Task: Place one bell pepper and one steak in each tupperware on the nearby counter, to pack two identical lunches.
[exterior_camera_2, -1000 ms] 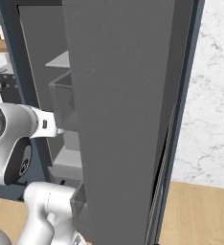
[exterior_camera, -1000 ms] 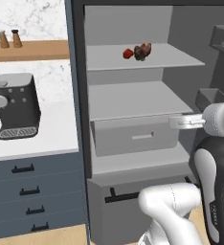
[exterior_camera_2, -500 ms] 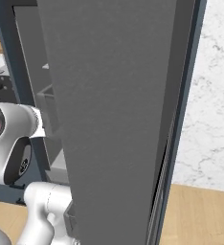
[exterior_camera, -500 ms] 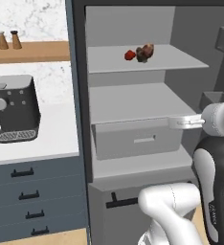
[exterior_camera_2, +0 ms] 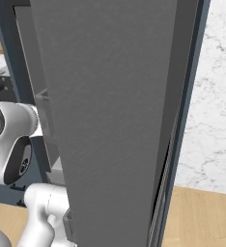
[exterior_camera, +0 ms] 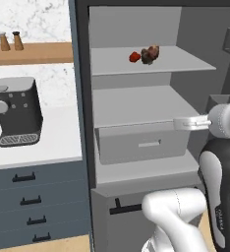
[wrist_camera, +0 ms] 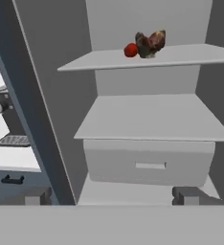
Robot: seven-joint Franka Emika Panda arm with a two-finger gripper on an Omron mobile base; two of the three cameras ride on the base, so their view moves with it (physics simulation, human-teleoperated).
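On the white counter [exterior_camera: 53,147] at the left stands a dark coffee machine [exterior_camera: 16,112]. To its right, inside the open fridge, a red bell pepper [exterior_camera: 134,57] touches a brown steak [exterior_camera: 150,53] on the upper shelf [exterior_camera: 181,61]; perhaps more lies behind. Farther right the gripper [wrist_camera: 109,197] hangs empty, jaws spread wide.

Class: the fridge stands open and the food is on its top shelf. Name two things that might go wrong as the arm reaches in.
1. The pepper touches the steak, so the open tool might nudge or catch both.
2. Both sit on the top shelf, well above the tool; the arm may clip the shelf's edge or the door as it rises.
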